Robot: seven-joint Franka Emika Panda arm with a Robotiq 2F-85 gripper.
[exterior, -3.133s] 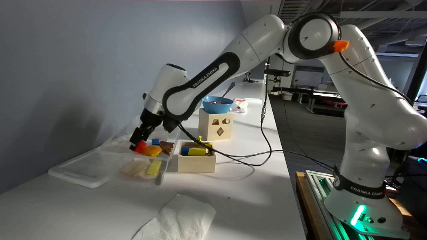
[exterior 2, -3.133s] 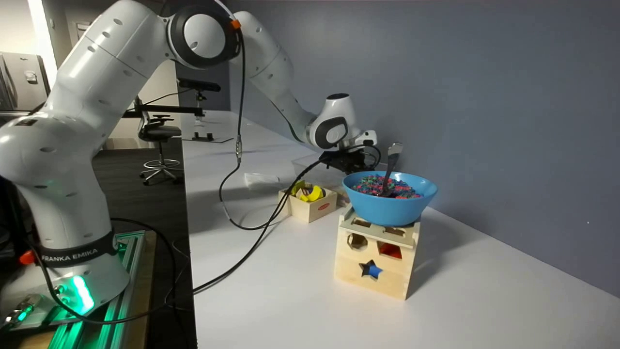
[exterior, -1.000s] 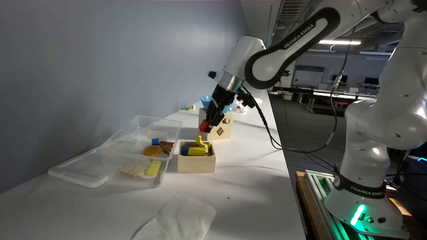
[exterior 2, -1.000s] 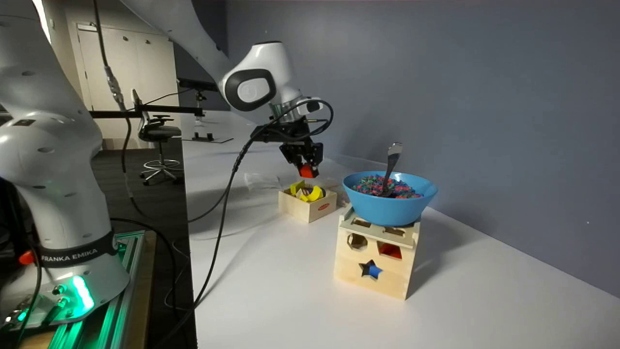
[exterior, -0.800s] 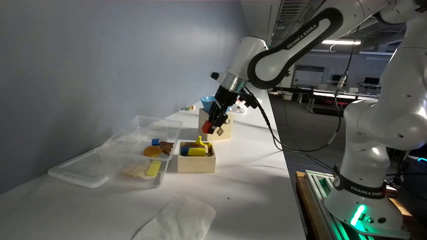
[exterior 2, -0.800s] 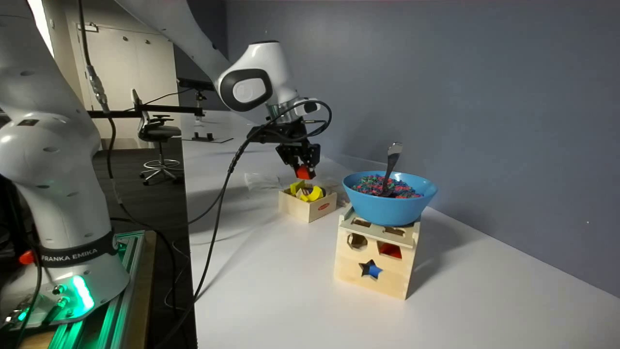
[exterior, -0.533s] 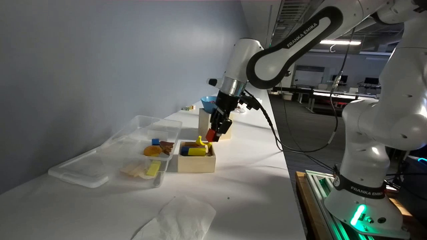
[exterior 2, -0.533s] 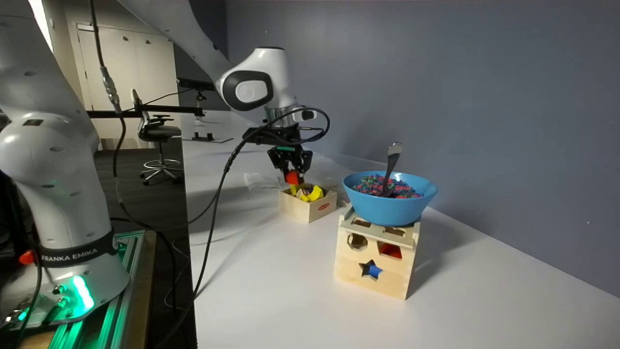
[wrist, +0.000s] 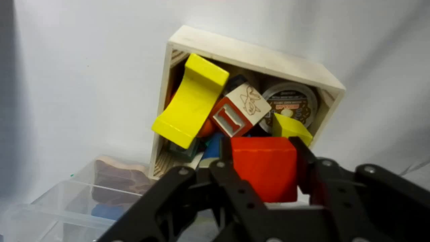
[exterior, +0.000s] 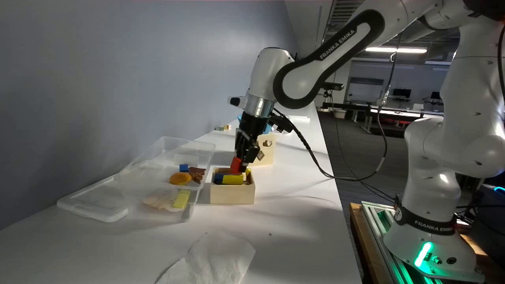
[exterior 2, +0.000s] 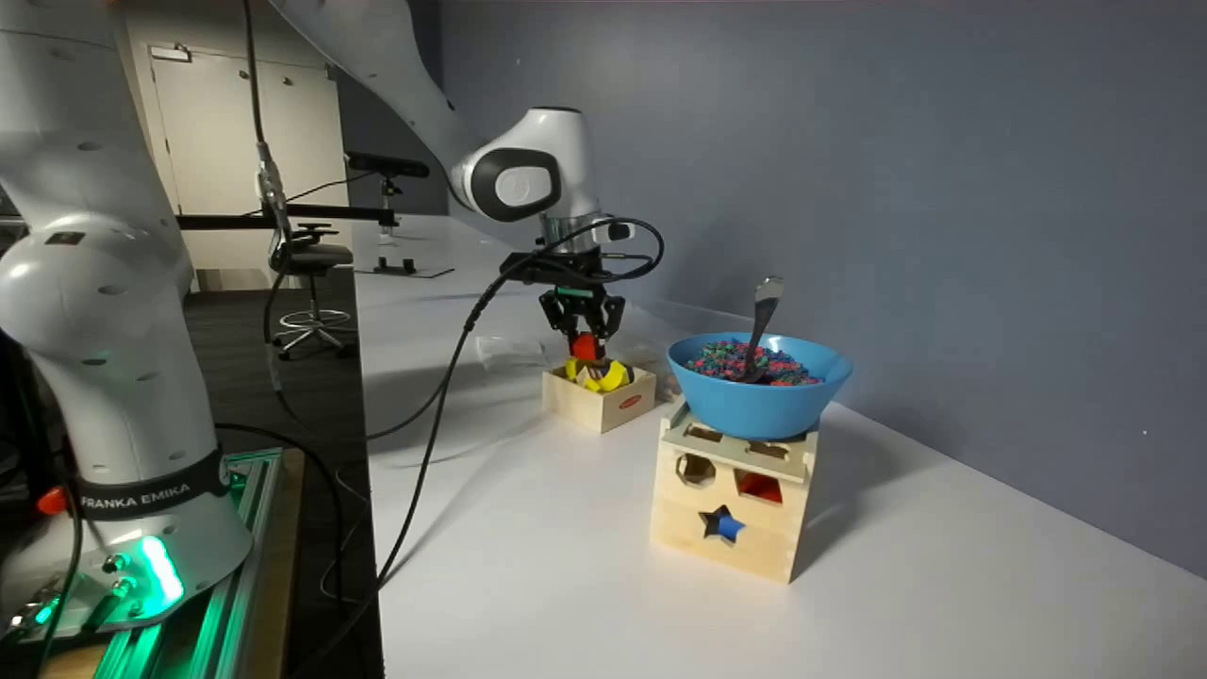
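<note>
Red block (exterior: 235, 165): three seconds ago it was over at the clear plastic container (exterior: 185, 146); a second ago it hung higher, near the small wooden box (exterior: 232, 195). Now it is low above that box, its lower end about level with the rim as an exterior view shows it. Whether it touches anything inside, I cannot tell.
End effector (wrist: 262, 149): grasping the red block from two sides; it has closed on the block, lifted it and travelled across.
Wooden box: unmoved on the desk (exterior: 300, 244) and crowded, holding a yellow arch block (wrist: 191, 101), an alphabet block (wrist: 241, 110) showing the letter I, a round labelled tub (wrist: 285, 101), a yellow wedge (wrist: 289, 127) and a blue piece (wrist: 212, 148). That crowding seems to leave little flat room beneath the red block.
Plastic container: clear of the end effector now; the orange disc (exterior: 180, 178), small blue block (exterior: 184, 168) and brown piece (exterior: 197, 172) lie where they lay.
Crossing: judged from these shifts, the red block's trip from one container to the other looks made, though it remains gripped.
Shape sorter (exterior 2: 681, 528): unchanged beside all this, the blue bowl (exterior 2: 759, 405) sitting on top.
</note>
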